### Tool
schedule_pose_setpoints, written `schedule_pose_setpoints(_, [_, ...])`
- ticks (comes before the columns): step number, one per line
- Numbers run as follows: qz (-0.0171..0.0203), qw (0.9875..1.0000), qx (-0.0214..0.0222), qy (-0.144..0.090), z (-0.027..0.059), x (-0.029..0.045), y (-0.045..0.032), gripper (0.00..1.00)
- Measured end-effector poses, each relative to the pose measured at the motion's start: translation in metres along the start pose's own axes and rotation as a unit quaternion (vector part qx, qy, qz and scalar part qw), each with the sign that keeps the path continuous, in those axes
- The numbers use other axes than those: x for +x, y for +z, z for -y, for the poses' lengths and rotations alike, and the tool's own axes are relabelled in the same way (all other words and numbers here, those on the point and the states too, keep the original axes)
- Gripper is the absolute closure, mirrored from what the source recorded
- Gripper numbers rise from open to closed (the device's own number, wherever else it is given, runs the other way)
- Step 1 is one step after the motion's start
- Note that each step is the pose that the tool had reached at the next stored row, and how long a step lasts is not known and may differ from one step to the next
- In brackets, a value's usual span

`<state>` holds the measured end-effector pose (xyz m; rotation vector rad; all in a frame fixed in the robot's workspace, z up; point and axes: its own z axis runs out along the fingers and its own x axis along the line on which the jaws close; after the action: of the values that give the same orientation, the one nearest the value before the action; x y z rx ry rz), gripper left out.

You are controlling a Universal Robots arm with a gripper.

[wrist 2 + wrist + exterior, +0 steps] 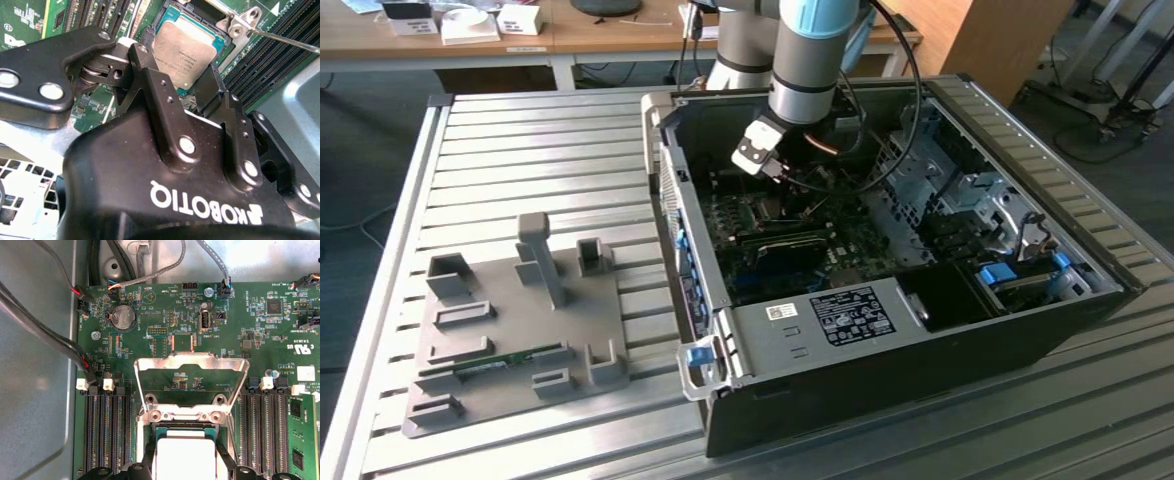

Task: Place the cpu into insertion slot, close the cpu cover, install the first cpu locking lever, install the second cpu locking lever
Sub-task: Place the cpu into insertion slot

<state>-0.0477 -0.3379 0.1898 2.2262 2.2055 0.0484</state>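
Hovering your hand (181, 54) over the cpu (182, 456) in its socket (165, 14).
You cannot tell whether it pinches the chip; the cpu cover (191, 363) stands raised just beyond, memory slots (102, 432) flanking both sides.

An open computer case (894, 370) lies on its side on a slatted metal bench (534, 130). The robot arm (807, 60) comes down from above into the case, and its pincer (761, 150) hangs straight down over the green motherboard (787, 240), near the case's far wall. On the exterior view's left, well apart from the case, a grey fixture plate (507, 300) with several upright posts rests on the bench. A green memory stick (494, 362) lies in the plate. Behind the bench stands a wooden desk (587, 35) with white boxes (470, 25).
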Motion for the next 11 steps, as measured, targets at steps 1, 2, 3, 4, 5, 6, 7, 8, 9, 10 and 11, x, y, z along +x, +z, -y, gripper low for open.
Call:
schedule_pose_setpoints(1, [0.0,1.0,0.0,0.0,0.0002,0.0,0.0,0.46])
schedule_pose_setpoints(2, [0.0,1.0,0.0001,0.0,0.0002,0.0,0.0,0.46])
schedule_pose_setpoints(3, [0.0,1.0,0.0,0.0,0.0002,0.0,0.0,0.46])
schedule_pose_setpoints(4, [0.0,1.0,0.0,0.0,0.0002,0.0,0.0,0.46])
schedule_pose_setpoints(5, [0.0,1.0,0.0,0.0,0.0002,0.0,0.0,0.46])
schedule_pose_setpoints(6, [0.0,1.0,0.0,0.0,0.0002,0.0001,0.0,0.46])
schedule_pose_setpoints(7, [0.0,1.0,0.0,0.0,0.0002,0.0001,0.0,0.46])
schedule_pose_setpoints(8, [0.0,1.0,0.0,0.0,0.0002,0.0001,0.0,0.46])
schedule_pose_setpoints(9, [0.0,1.0,0.0,0.0,0.0002,0.0002,0.0,0.46])
schedule_pose_setpoints(10, [0.0,1.0,0.0,0.0,0.0002,0.0002,0.0,0.46])
schedule_pose_setpoints(11, [0.0,1.0,0.0,0.0,0.0002,0.0002,0.0,0.46])
